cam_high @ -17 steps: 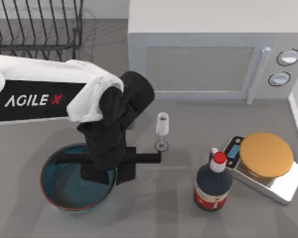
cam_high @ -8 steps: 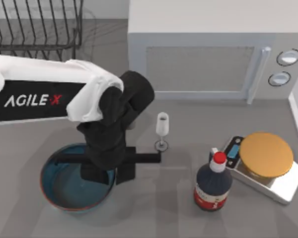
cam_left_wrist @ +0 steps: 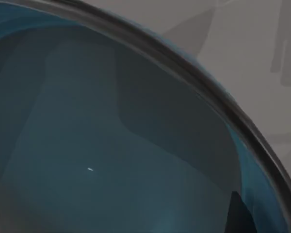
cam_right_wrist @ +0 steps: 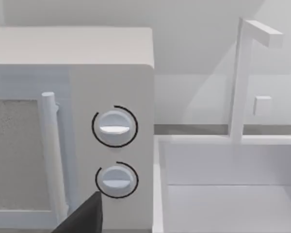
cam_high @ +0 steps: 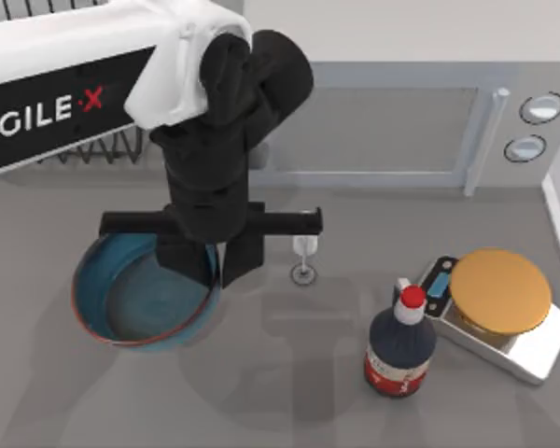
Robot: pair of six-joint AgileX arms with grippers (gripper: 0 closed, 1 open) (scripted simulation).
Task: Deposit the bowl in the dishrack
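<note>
The bowl (cam_high: 135, 301), blue inside with a thin reddish rim, hangs tilted above the table's left half. My left gripper (cam_high: 215, 269) is shut on its right rim, one finger inside and one outside. The bowl's blue inside (cam_left_wrist: 111, 145) and its grey rim fill the left wrist view. The black wire dishrack (cam_high: 93, 152) sits at the back left, mostly hidden behind my left arm. My right gripper (cam_right_wrist: 82, 218) is parked at the far right, facing the microwave's knobs.
The grey-white microwave (cam_high: 383, 121) stands at the back. A small wine glass (cam_high: 304, 254) stands just right of the left gripper. A dark bottle with a red cap (cam_high: 401, 350) and an orange-topped scale (cam_high: 499, 297) sit front right. A white sink (cam_right_wrist: 223, 184) borders the right edge.
My left arm has risen and swung toward the back, lifting the bowl off the table. The arm now covers most of the dishrack.
</note>
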